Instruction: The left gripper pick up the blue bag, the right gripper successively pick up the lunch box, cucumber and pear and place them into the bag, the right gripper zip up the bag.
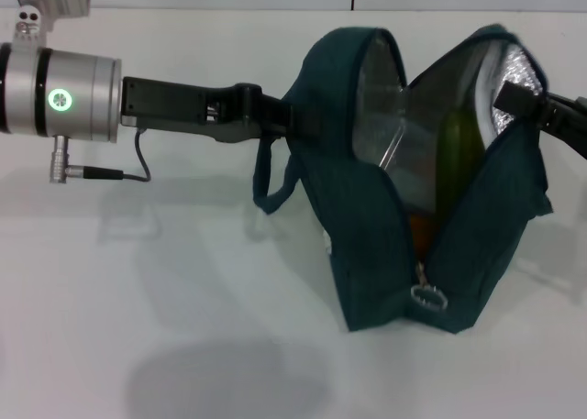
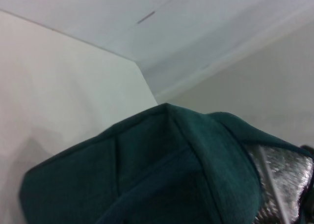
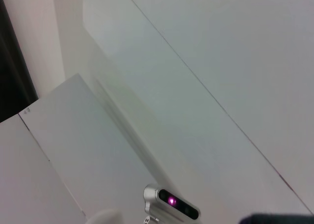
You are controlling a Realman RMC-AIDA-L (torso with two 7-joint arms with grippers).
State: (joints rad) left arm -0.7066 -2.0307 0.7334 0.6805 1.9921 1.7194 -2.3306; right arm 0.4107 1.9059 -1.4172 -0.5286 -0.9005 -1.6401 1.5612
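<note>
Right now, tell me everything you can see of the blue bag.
The blue bag is dark teal fabric with silver foil lining, standing on the white table, mouth gaping open. A loop handle hangs on its left side; the ring zipper pull sits low at the near end. The left gripper holds the left outer side; the right gripper is at the right rim. Green and orange items show inside.

Left pincer [image 1: 275,116] grips the open blue bag [image 1: 367,263] (foil-lined); right pincer [image 1: 527,103] grips its right rim.

Left gripper [image 1: 275,116] level from the left — right gripper [image 1: 541,109] opposite, from the right.
</note>
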